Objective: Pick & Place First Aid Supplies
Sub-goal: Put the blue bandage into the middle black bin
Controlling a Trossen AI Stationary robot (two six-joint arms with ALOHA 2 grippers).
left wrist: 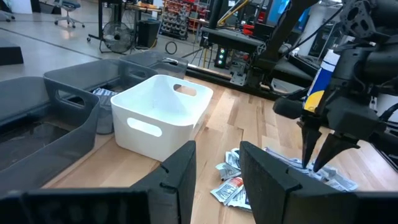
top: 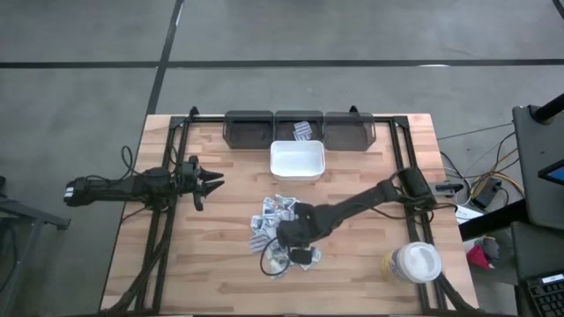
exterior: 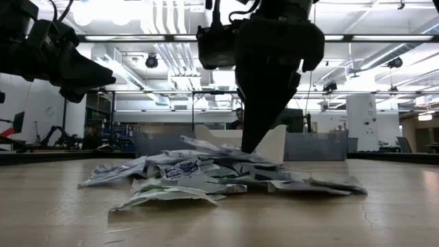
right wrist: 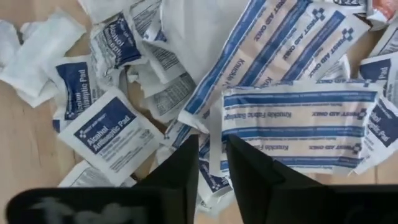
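Observation:
The first aid supplies (top: pixel 275 218) lie in a loose heap on the wooden table, near its middle; they are white sachets with blue print (right wrist: pixel 106 127) and longer bandage packets (right wrist: pixel 298 124). My right gripper (right wrist: pixel 212 163) points steeply down over the near side of the heap (exterior: pixel 206 175). Its fingers stand a narrow gap apart, their tips at the top of the heap (left wrist: pixel 314 165). My left gripper (top: pixel 211 180) waits open at the table's left, level and well clear of the sachets (left wrist: pixel 236 180). My right gripper comes from above with its fingertips (exterior: pixel 248 145) down at the topmost sachets of the heap. A blue-and-white packet edge (right wrist: pixel 211 149) shows in the gap between the fingers. Whether the fingers touch or pinch it, I cannot tell.
A white bin (top: pixel 297 161) stands just beyond the heap. Behind it, three dark grey bins (top: pixel 248 129) line the far edge, the middle one (top: pixel 301 130) with a few sachets in it. A white round lidded tub (top: pixel 416 262) stands near the right front corner.

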